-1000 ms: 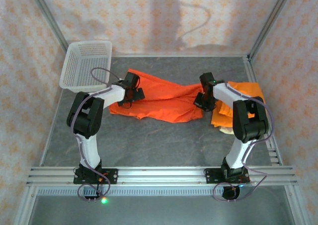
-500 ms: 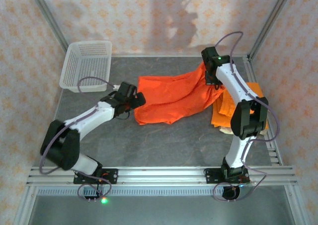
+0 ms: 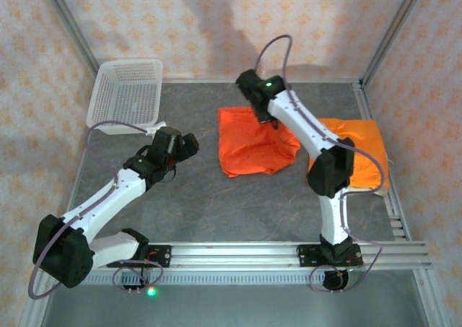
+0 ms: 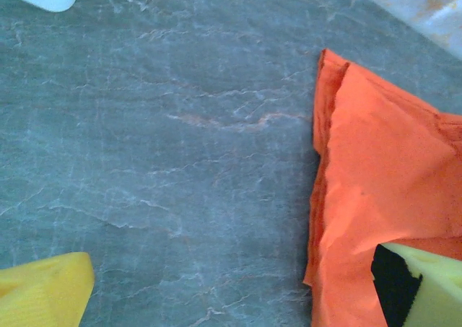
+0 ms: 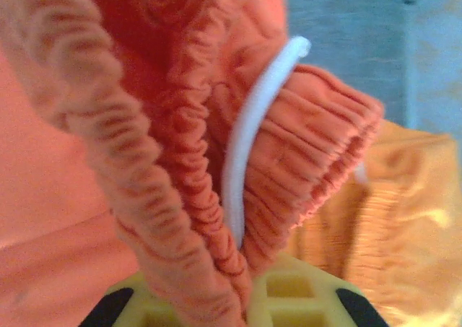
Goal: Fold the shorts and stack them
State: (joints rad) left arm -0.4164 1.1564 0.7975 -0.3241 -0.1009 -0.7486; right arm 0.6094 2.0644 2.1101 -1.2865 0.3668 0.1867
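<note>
Grey tabletop (image 3: 216,204) bears a white basket (image 3: 126,89) apart from folded orange shorts (image 3: 256,145); left pincer (image 3: 186,145) gapes, right pincer (image 3: 267,118) is nearly shut.

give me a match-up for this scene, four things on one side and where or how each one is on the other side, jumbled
Things:
1. white mesh basket
2. red-orange shorts
3. lighter orange shorts
4. left gripper

Place or state:
a. open, over bare table
b. far left corner of the table
c. folded over, middle of the table
d. by the right edge of the table, partly behind the right arm

Pairs: 1-b, 2-c, 3-d, 4-a
</note>
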